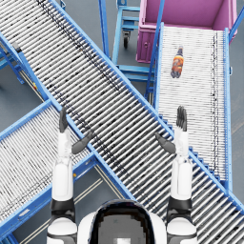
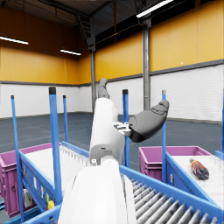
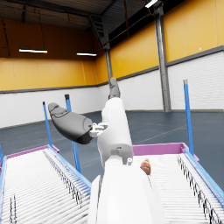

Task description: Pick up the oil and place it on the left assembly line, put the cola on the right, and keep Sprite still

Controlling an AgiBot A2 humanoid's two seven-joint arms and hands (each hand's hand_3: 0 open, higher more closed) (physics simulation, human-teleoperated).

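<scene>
One bottle [image 1: 177, 62] with a dark body and an orange-red label lies on its side on the right roller line [image 1: 209, 95], close to its far end. The left wrist view shows the same bottle [image 2: 199, 169]; in the right wrist view the bottle [image 3: 145, 166] is half hidden behind my forearm. I cannot tell whether it is cola or oil. No other bottle is in sight. My left hand [image 1: 69, 133] hovers over the edge between the left line [image 1: 28, 152] and the middle line, fingers spread, holding nothing. My right hand [image 1: 175, 133] hangs over the edge between the middle line [image 1: 95, 86] and the right line, also spread and holding nothing.
A pink bin [image 1: 190, 14] stands at the far end of the right line. Blue side rails and upright posts [image 2: 54, 144] border every conveyor. A second pink bin [image 2: 8, 175] shows in the left wrist view. Grey floor gaps lie between the lines.
</scene>
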